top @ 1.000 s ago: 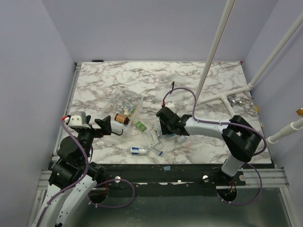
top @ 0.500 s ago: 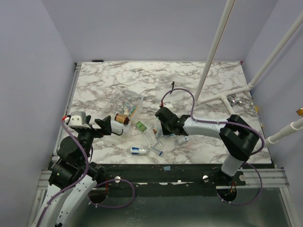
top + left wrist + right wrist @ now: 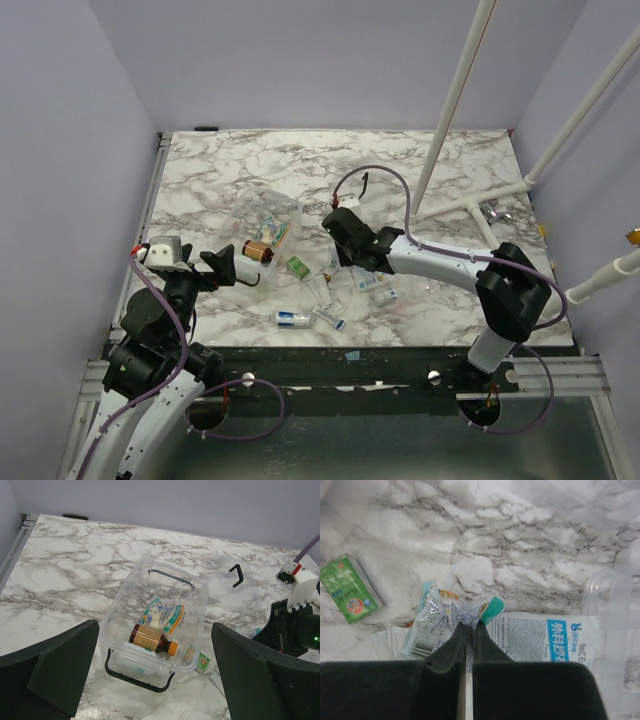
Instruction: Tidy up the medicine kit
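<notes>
Marble table, two arms.

- Right gripper: the jaws are pinched together on the crumpled edge of one silver sachet. The sachet has a barcode and a teal corner. In the top view this gripper sits just right of the clear box.
- Under the sachet lies one white packet with blue print, flat on the table.
- Left gripper: it is spread wide and holds nothing. Its two fingers frame the box from the near side and stand apart from it.
- We count one clear box with two black handles, one at each end.
- Inside the box we count one amber bottle with an orange cap, lying on its side. One green-and-yellow sachet is just behind it. Something white lies under the bottle, but we cannot make it out.
- One green carton rests outside the box, just off its near right corner.
- One white-and-blue tube lies loose near the front edge.
- Several clear wrappers lie around it. They are too small for us to count.
</notes>
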{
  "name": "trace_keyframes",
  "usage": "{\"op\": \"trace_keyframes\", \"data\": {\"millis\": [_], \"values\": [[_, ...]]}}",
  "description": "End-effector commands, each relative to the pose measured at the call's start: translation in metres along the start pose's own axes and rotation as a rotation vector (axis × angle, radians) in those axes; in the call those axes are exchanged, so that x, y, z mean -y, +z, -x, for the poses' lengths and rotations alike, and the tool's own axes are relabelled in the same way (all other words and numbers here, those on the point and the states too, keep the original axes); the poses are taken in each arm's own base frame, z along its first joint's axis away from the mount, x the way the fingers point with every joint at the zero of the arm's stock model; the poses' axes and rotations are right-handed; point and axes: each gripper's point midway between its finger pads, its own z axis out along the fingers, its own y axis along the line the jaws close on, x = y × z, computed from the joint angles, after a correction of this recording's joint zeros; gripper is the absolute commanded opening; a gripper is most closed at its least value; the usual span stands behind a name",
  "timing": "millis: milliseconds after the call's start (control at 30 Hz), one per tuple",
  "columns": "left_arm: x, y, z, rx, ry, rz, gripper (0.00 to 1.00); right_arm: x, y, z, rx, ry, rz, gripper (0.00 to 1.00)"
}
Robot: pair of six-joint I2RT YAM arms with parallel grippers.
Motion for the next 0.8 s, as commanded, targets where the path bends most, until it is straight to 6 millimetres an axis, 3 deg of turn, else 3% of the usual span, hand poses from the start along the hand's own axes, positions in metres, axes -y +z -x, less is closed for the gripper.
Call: {"op": "trace_keyframes", "data": {"millis": [0, 400, 633, 767], "values": [[0.006, 0.0, 0.0, 0.009, -0.001, -0.034, 0.98, 0.012, -0.024, 0.052, 0.121, -0.054, -0.056, 0.01], [0.005, -0.001, 0.0, 0.009, -0.003, -0.032, 0.98, -0.044, -0.057, 0.15, 0.306, -0.195, 0.159, 0.01], [0.005, 0.0, 0.0, 0.006, -0.002, -0.032, 0.98, -0.081, -0.06, 0.193, 0.355, -0.214, 0.261, 0.01], [0.005, 0.0, -0.001, 0.004, -0.001, -0.03, 0.98, -0.099, -0.048, 0.203, 0.34, -0.225, 0.296, 0.01]]}}
